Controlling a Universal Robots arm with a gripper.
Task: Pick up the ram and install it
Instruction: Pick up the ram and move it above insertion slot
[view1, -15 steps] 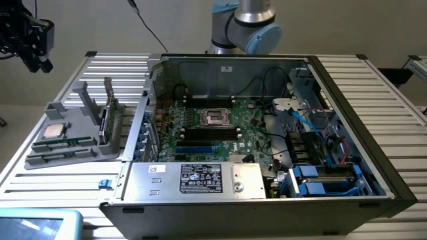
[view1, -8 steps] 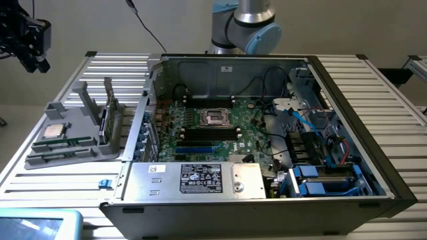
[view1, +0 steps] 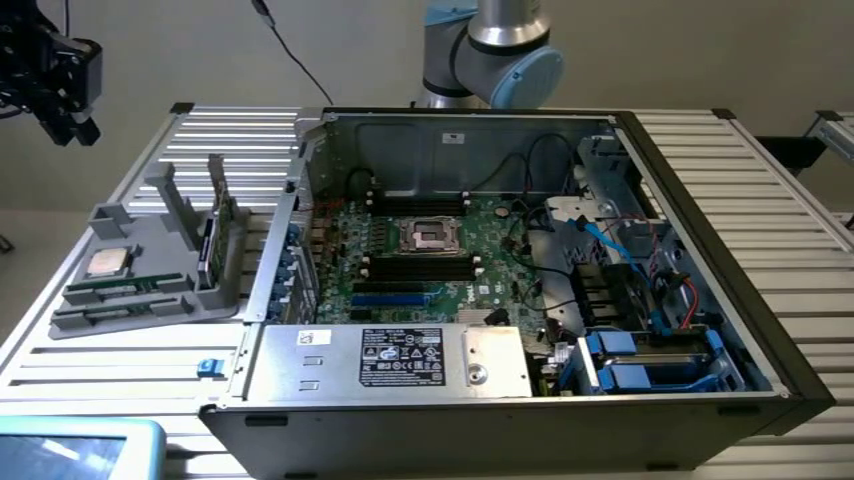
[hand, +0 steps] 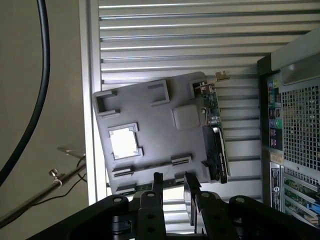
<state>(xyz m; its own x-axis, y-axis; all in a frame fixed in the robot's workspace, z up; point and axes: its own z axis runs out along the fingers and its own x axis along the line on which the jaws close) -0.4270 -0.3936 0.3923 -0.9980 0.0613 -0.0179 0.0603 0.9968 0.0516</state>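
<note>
Ram (view1: 127, 287) is standing on its long edge in a slot of the grey tray (view1: 158, 250), on the bench (view1: 107, 370), to the exterior view's left of the open case (view1: 467, 430). Pincer (view1: 72, 132) is hanging well above the ram and well apart from it, toward the exterior view's left, touching nothing. In the wrist view the two fingers (hand: 157, 186) are standing apart with bare space between them. The pincer is released and is gripping nothing, and the tray is lying beneath it.

Count:
- Two green sticks are resting in the tray: the ram and a second ram (view1: 114, 314), parallel and just beside it, nearer the tray's front edge.
- One silver processor (view1: 107, 262) is sitting in a square pocket behind them.
- One card (view1: 211, 240) is standing upright at the tray's side nearest the case.
- One tray, one case and one arm (view1: 487, 50) are showing.
</note>
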